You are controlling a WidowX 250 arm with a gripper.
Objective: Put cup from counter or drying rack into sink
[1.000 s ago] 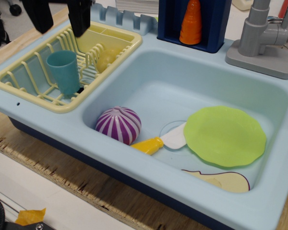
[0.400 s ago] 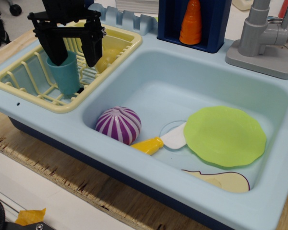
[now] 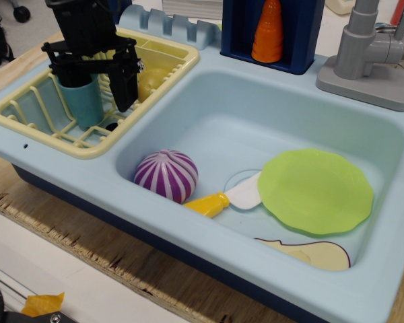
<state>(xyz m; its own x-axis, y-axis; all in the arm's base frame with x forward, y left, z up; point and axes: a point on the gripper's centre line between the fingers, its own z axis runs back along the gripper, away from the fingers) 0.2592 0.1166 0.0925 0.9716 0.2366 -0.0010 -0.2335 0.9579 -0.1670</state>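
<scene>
The teal-blue cup (image 3: 85, 108) stands upright in the pale yellow drying rack (image 3: 87, 149) at the left of the light blue counter (image 3: 7, 145). My black gripper (image 3: 94, 94) has come down over the cup. It is open, with one finger (image 3: 124, 84) to the cup's right, a little apart from it, and the other at the cup's upper left, partly hidden. The large light blue sink (image 3: 222, 114) lies to the right of the rack.
In the sink lie a purple striped ball (image 3: 165, 175), a green plate (image 3: 315, 190), a yellow-handled toy knife (image 3: 219, 200) and a flat pale slice (image 3: 310, 254). An orange ridged cone (image 3: 268, 30) stands behind it. A grey faucet (image 3: 370, 47) stands back right.
My gripper has dropped from above the rack down around the cup, its fingers still spread. The cup has shifted slightly to the left.
</scene>
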